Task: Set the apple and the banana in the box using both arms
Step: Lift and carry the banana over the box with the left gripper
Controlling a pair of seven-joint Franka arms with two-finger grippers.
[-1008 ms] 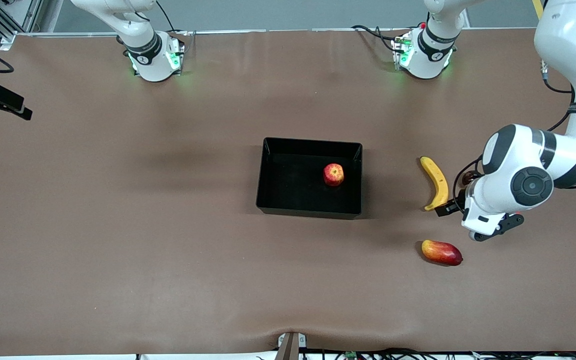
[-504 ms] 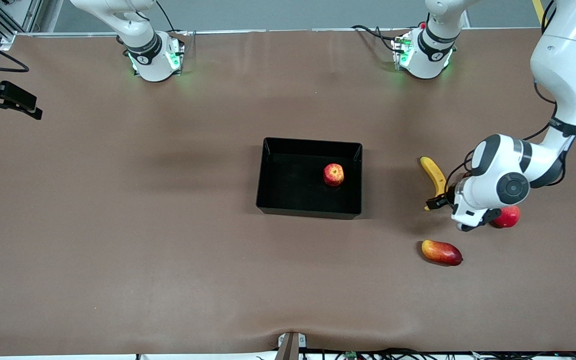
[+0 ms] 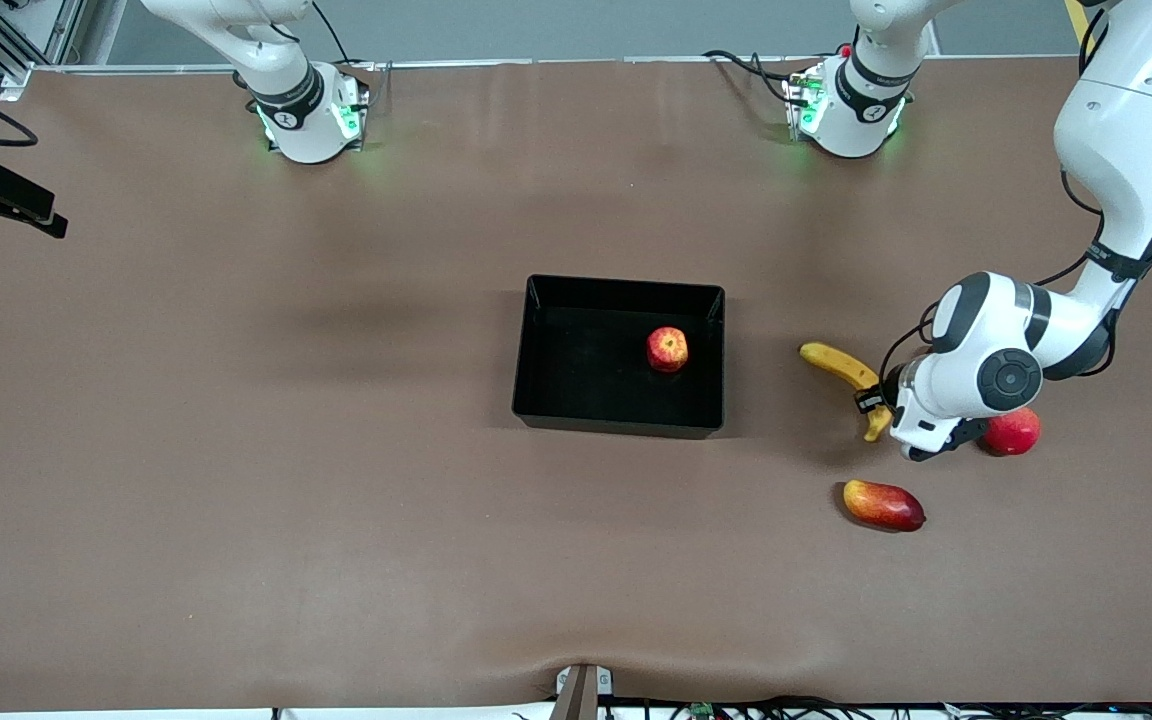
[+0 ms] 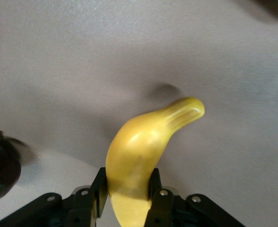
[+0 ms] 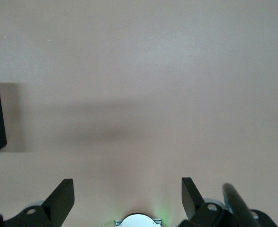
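Banana (image 3: 839, 368): one; on the counter (image 3: 336, 500) between the box and the round red fruit, toward the left arm's end. The left hand (image 3: 874, 403) grips it near one end, pads pressed on both flanks in the left wrist view; the longer part sticks out free toward the box.
Apple (image 3: 667, 349): one; already inside the box, close to the wall on the left arm's side.
Box (image 3: 546, 400): one; black, open-topped, mid-counter, holding only the apple.
Left hand: closed on the banana, low at the counter.
Right hand (image 3: 2, 195): one; open and empty, over the counter edge at the right arm's end; its arm waits.
Risk, pivot: the grip sits off-centre, so on lifting the long free end may sag or swing between the pads.
Risk, slip: the skin looks smooth and rounded; a quick sideways carry could let it slide out short of the box.
Risk, box wall: a drooping tip could catch the near rim and push the box or knock the fruit loose.
Risk, neighbours: the round red fruit (image 3: 1012, 431) lies just beside the left wrist and could be nudged away.
Other fruit: one round red fruit; one mango-like fruit (image 3: 883, 505), nearer the front camera than the banana.
Arms: two.
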